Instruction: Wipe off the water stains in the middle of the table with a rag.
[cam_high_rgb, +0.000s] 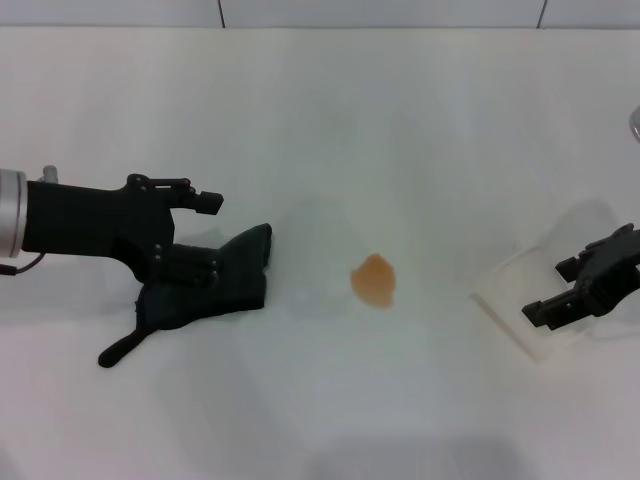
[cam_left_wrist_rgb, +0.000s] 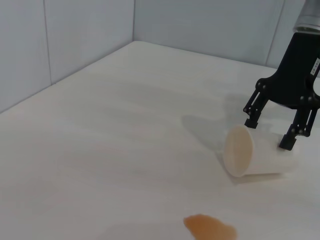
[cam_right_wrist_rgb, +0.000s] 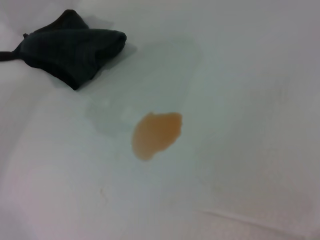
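1. Left of centre on the table (cam_high_rgb: 420, 120), my left gripper (cam_high_rgb: 195, 235) sits over the rag (cam_high_rgb: 225, 285), fingers spread, upper finger clear of the cloth.
2. Bare white surface separates the rag's near edge from the water stains (cam_high_rgb: 375, 280), which lie mid-table.
3. Well to the right, my right gripper (cam_high_rgb: 570, 290) hangs released above a tipped paper cup (cam_left_wrist_rgb: 250, 152), near the table's right edge.
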